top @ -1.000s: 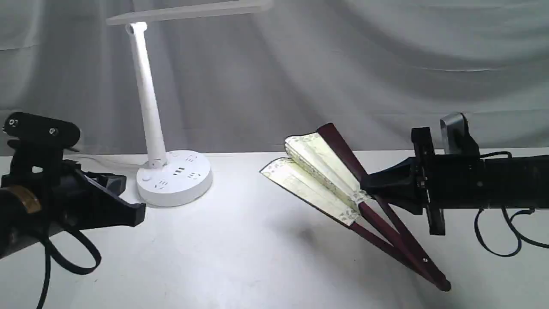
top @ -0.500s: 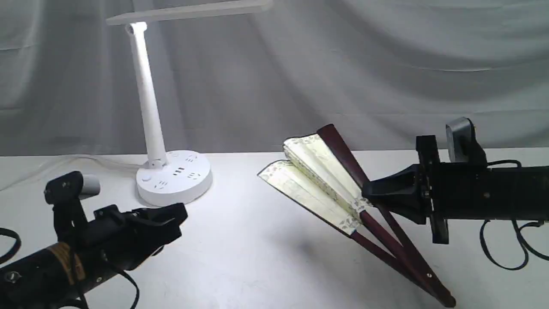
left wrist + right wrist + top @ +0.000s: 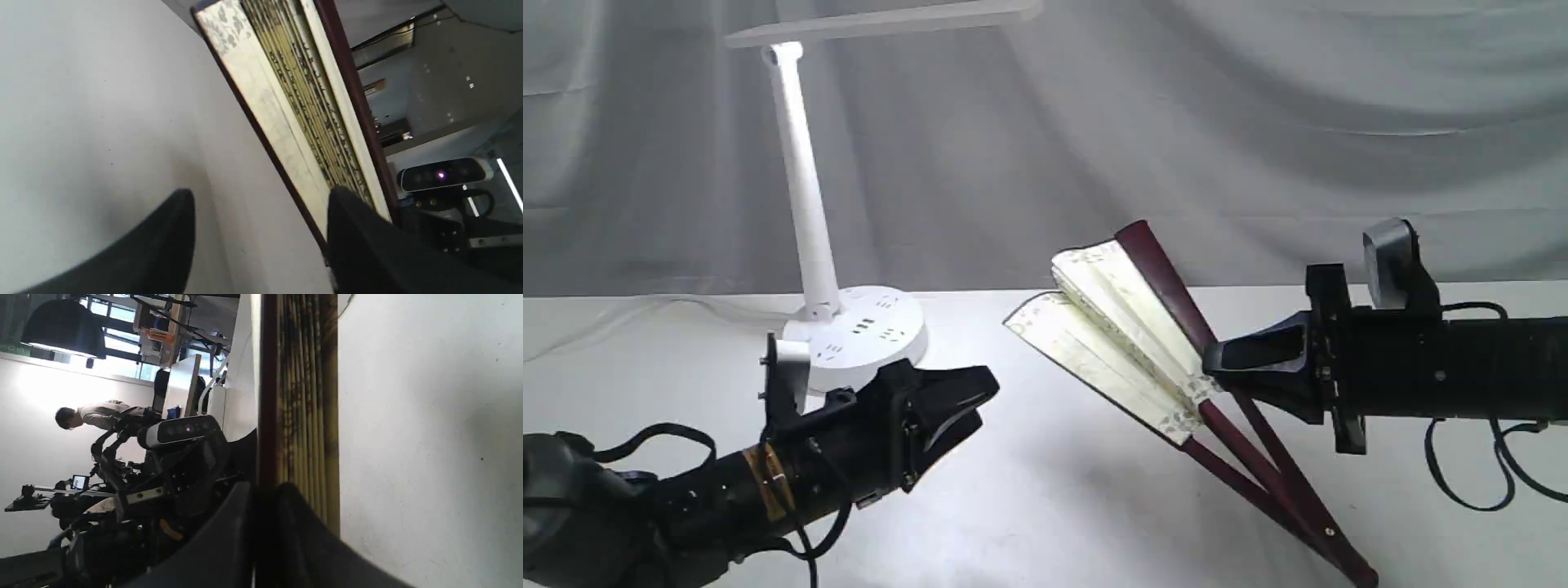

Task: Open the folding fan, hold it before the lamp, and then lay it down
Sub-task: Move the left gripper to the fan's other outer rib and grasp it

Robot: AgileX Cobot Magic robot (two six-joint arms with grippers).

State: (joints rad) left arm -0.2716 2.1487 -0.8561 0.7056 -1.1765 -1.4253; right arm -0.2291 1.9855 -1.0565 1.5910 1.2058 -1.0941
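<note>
1. The view from outside: the fan (image 3: 1119, 327) is a little bit open. It leans over the white table (image 3: 1054, 506), with its paper end up high and its pointy end down low near the table top.
2. The right gripper (image 3: 1213, 363) comes in from the right side. Its fingers are pinched on the fan's dark red outer stick, just below the paper.
3. The lamp (image 3: 805, 204) stands at the back left on its round base. It is well apart from the fan, and its flat top is over the table.
4. The left gripper (image 3: 980, 400) hangs low in front of the lamp's base. It points at the fan, its fingers are apart, and it is not touching the fan.
5. The left wrist view: the two black fingers (image 3: 163, 245) of the left gripper (image 3: 260, 192) stand wide apart with nothing between them. The fan (image 3: 302, 102) is just ahead, showing its folds and black writing.
6. The right wrist view: the right gripper (image 3: 265, 486) has its fingers squeezed together on the dark red stick of the fan (image 3: 306, 396). The folded paper is beside that stick, next to the table (image 3: 429, 416).
</note>
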